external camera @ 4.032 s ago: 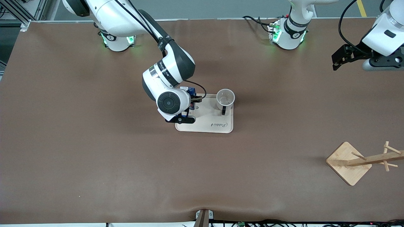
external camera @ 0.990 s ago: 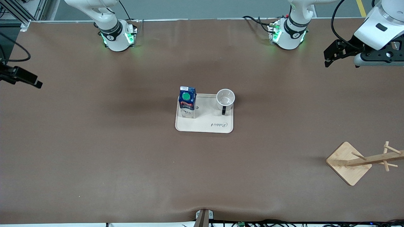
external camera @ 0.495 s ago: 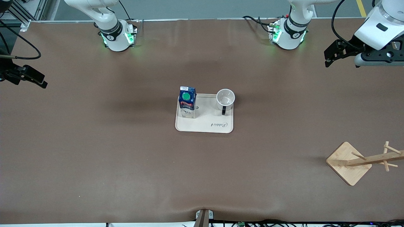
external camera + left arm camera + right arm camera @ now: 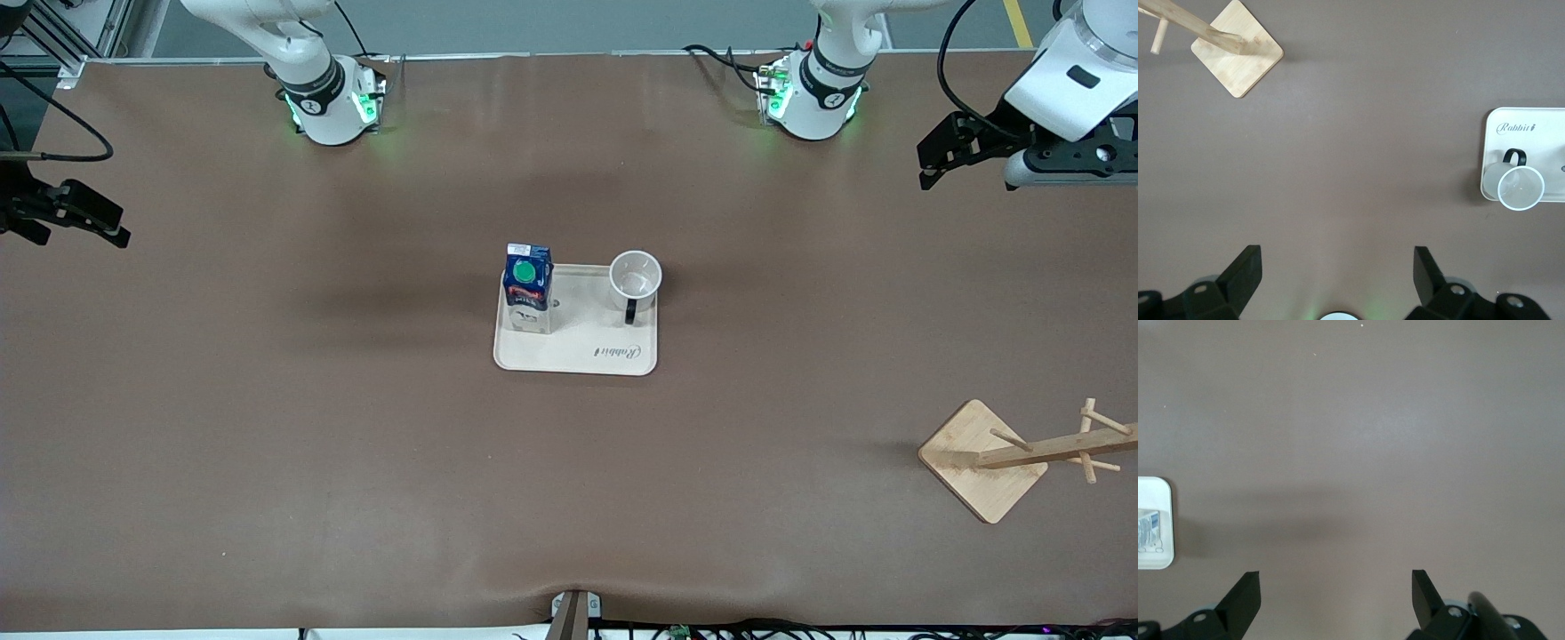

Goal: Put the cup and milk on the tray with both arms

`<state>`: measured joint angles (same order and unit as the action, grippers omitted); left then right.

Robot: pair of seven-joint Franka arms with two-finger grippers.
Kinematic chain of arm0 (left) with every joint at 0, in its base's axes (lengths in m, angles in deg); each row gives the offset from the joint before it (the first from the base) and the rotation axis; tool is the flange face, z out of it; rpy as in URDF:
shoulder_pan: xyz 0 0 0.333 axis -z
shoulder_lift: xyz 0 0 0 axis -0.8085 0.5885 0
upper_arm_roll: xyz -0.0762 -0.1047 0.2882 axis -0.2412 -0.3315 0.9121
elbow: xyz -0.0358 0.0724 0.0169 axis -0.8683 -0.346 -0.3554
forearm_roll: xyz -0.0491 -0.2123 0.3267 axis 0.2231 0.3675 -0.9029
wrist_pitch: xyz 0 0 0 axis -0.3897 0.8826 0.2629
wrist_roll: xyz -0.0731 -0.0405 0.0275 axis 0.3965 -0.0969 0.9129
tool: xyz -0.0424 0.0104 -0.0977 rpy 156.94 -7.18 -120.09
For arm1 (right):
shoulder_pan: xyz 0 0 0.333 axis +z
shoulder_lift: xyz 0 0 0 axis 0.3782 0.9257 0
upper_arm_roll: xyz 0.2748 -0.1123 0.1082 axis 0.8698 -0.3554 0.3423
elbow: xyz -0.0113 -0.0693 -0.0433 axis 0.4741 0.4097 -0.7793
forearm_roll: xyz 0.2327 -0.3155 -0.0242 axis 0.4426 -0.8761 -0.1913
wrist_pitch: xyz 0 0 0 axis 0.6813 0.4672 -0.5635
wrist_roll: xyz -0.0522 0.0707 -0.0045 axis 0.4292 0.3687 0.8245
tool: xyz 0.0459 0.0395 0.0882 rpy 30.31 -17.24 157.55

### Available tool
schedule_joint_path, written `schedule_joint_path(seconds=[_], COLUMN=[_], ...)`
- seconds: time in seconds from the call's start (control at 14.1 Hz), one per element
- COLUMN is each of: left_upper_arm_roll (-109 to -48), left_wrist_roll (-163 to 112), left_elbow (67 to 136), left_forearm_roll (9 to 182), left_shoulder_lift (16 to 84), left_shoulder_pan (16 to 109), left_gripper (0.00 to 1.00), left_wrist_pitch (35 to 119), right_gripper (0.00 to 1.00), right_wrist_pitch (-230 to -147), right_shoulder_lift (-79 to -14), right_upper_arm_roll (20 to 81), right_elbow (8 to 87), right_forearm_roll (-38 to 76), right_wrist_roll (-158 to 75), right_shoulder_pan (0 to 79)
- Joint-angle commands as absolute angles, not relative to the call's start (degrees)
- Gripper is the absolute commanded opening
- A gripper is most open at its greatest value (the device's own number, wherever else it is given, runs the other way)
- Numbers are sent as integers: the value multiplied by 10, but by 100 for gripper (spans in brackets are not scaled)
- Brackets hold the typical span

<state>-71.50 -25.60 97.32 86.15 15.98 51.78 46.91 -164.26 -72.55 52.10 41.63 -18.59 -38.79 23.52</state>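
at the table's centre, the tray (image 4: 576,342) lies flat on the brown table (image 4: 267,400), its printed word "rabbit" along the edge nearer the front camera. the milk (image 4: 527,286) stands upright on the tray at the corner toward the right arm's end, its green cap facing up. the cup (image 4: 635,278) stands upright and empty on the tray at the corner toward the left arm's end, its black handle pointing toward the front camera; carton and cup are apart, with bare tray between them.

the left gripper (image 4: 935,158) hangs over bare table at the left arm's end, well apart from the tray; its fingers (image 4: 1245,272) are spread wide and hold nothing, as the left wrist view shows. the right gripper (image 4: 84,218) hangs over bare table at the right arm's end, likewise well apart from the tray; its fingers (image 4: 1245,597) are spread wide and empty in the right wrist view, where a corner of the tray shows at the edge.

a wooden stand (image 4: 982,460) with pegs sits on its square base toward the left arm's end, nearer the front camera than the tray.
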Motion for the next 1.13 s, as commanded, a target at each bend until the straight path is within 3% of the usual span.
schedule_joint_path(seconds=[0.0,1.06], left_upper_arm_roll=[-717,-714], left_wrist_roll=[-257,-255], left_elbow=[971,961], left_forearm_roll=[866,868], left_shoulder_lift=[154,156], left_shoulder_pan=[512,497], left_gripper=[100,100], left_wrist_pitch=[460,460], right_gripper=[100,100], right_wrist_pitch=[-1637,-1622], right_shoulder_lift=[-722,-722], right_upper_arm_roll=[522,521], right_elbow=[408,404], right_forearm_roll=[-193,-192], right_wrist_roll=[-403,-403], right_shoulder_pan=[234,219])
